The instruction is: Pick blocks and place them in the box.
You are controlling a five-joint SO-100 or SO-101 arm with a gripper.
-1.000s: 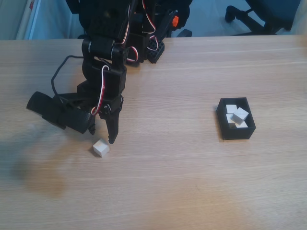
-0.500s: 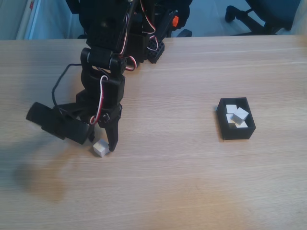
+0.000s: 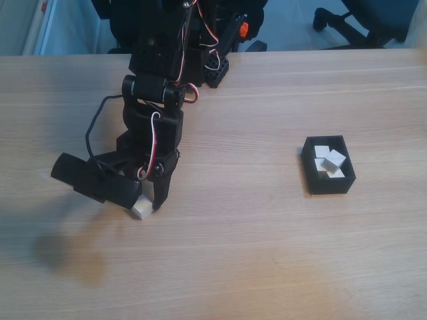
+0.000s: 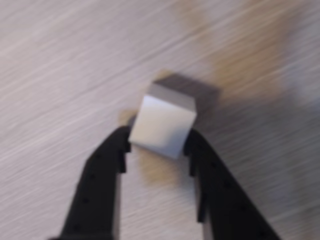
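Observation:
A white block (image 3: 141, 209) lies on the wooden table at the left of the fixed view. My black gripper (image 3: 149, 202) stands lowered over it. In the blurred wrist view both black fingertips (image 4: 121, 145) press against opposite sides of the block (image 4: 162, 125), so my gripper (image 4: 159, 143) is shut on it. The block still rests on the table. At the right, the black box (image 3: 309, 175) holds four more white blocks (image 3: 331, 160).
The arm's base and cables (image 3: 200, 47) stand at the table's far edge. The black wrist camera body (image 3: 93, 180) sticks out left of the gripper. Office chair legs (image 3: 347, 20) show beyond the table. Bare wood lies between gripper and box.
The gripper has come down and a little to the right onto the block, and its fingers have closed against the block's sides. The box and its blocks have not moved.

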